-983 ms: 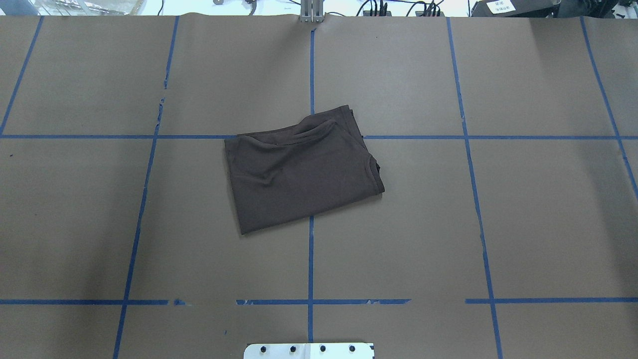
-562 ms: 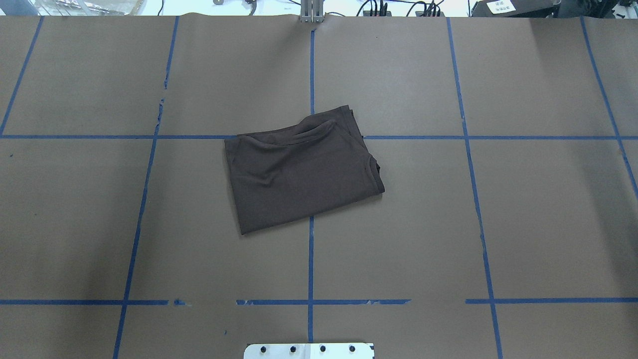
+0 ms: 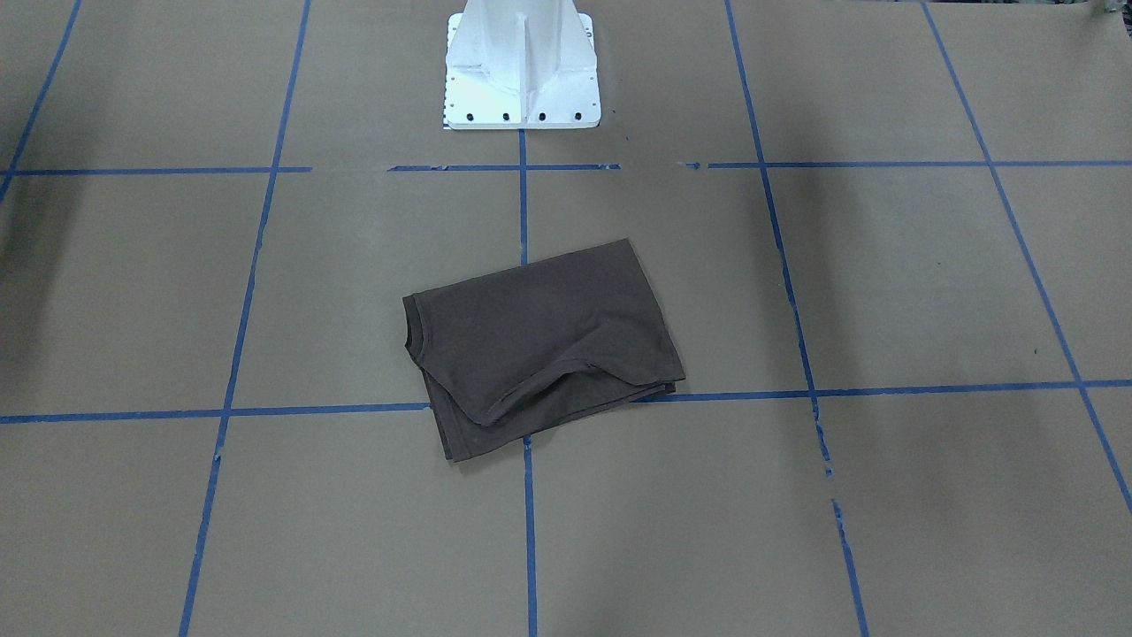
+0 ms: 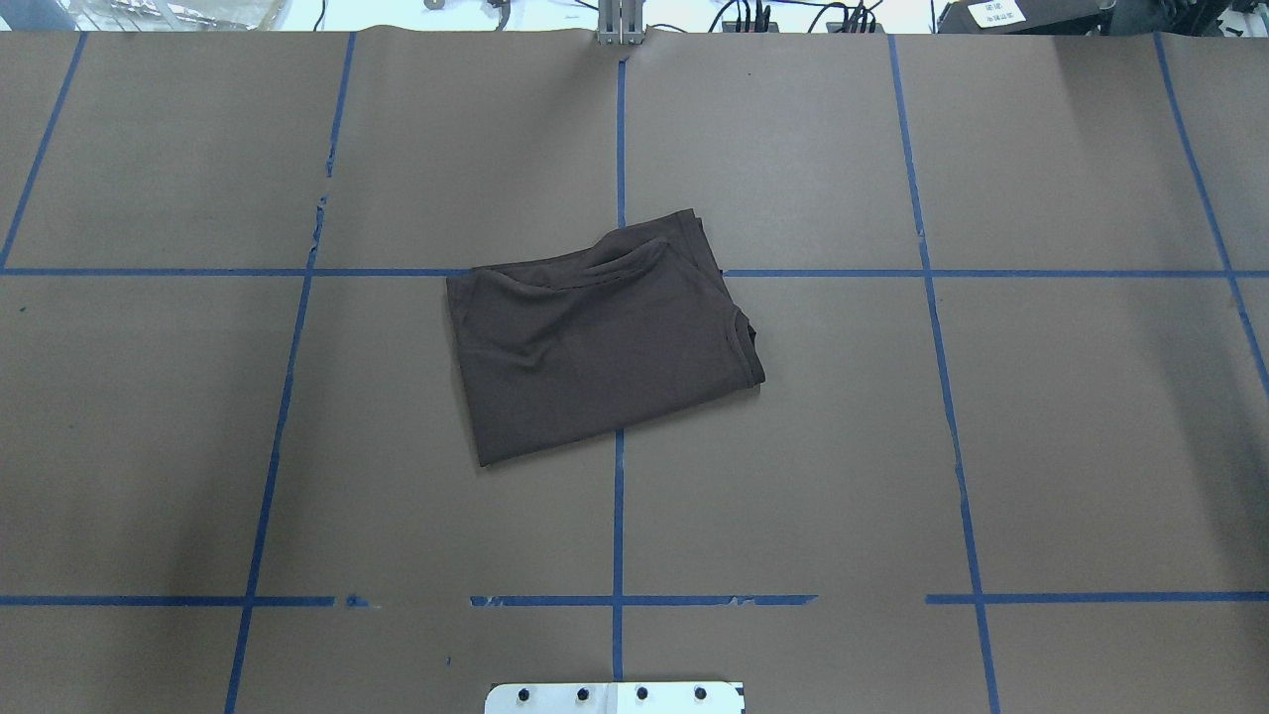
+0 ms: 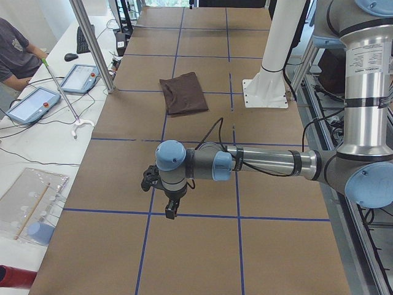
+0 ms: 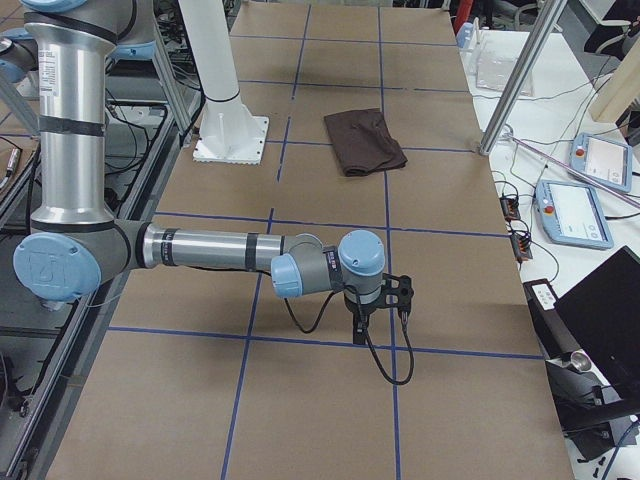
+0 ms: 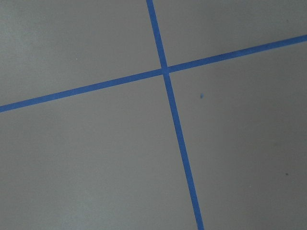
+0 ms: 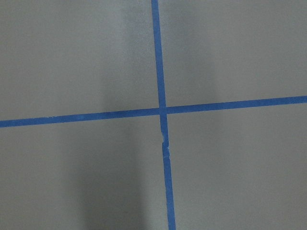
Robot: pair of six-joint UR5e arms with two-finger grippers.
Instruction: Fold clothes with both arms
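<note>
Overhead exterior view is showing nothing changed from the earlier frames. The shirt (image 4: 595, 347) is lying in the same spot at mid-frame with the same folds and outline, and no arm is reaching into this view. Nearest, at the bottom edge, the white foot of the pedestal (image 4: 615, 697) is showing. Beyond it the shirt is lying folded into a rough rectangle, slightly askew, covering a crossing of the tape (image 4: 618, 516) lines. Farthest, along the top edge, black cables (image 4: 793, 18) are trailing off the table.

Counting gives one shirt, one pedestal, two arms and two grippers. In the left side view the left arm (image 5: 264, 161) is stretching across the lower half of the frame. The left gripper (image 5: 170, 208) is pointing down over a tape line, well apart from the shirt in the upper middle. In the right side view the right arm (image 6: 200, 248) is lying out likewise, and the right gripper (image 6: 358, 325) is hanging over a tape line far from the shirt. Whether either gripper's fingers are spread or together I cannot tell. Each wrist camera is looking down at one tape crossing.

Brown paper (image 4: 1091, 446) is covering the table, and blue tape is marking it into a grid. In the left side view a white bench is running along the frame's left with two tablets (image 5: 34, 104) on it, and a person (image 5: 12, 52) is sitting at the upper left.
</note>
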